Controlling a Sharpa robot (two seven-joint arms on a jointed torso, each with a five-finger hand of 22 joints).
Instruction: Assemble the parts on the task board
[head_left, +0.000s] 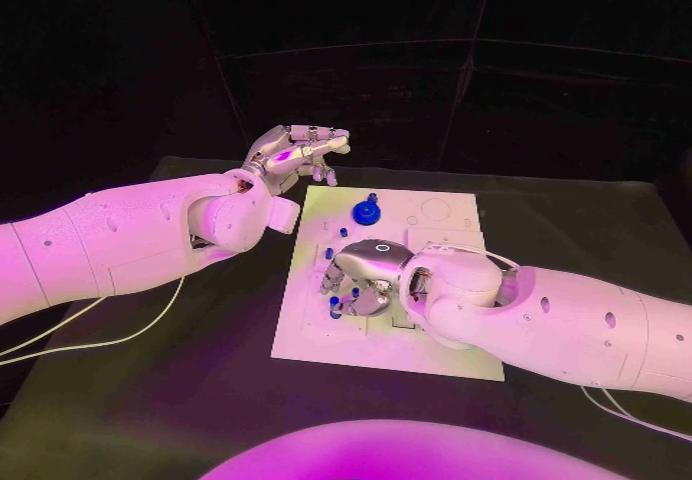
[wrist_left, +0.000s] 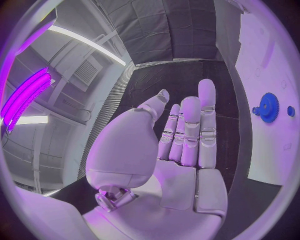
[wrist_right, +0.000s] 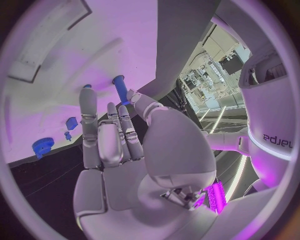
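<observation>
The white task board (head_left: 433, 345) lies in the middle of the black table. A blue gear (head_left: 368, 212) stands near its far edge and also shows in the left wrist view (wrist_left: 269, 106). My right hand (head_left: 368, 275) hovers low over the board's left-middle, fingers stretched down among small blue parts (head_left: 335, 300). In the right wrist view my right hand (wrist_right: 112, 140) has its thumb tip right beside an upright blue peg (wrist_right: 119, 87); I cannot tell if they touch. My left hand (head_left: 296, 155) is raised beyond the board's far left corner, fingers straight and holding nothing (wrist_left: 187, 135).
More small blue pieces (wrist_right: 72, 122) and the gear (wrist_right: 42, 146) sit on the board (wrist_right: 62, 60) beyond my right fingers. A white cable (head_left: 101, 340) trails over the table under my left arm. Bare black table surrounds the board.
</observation>
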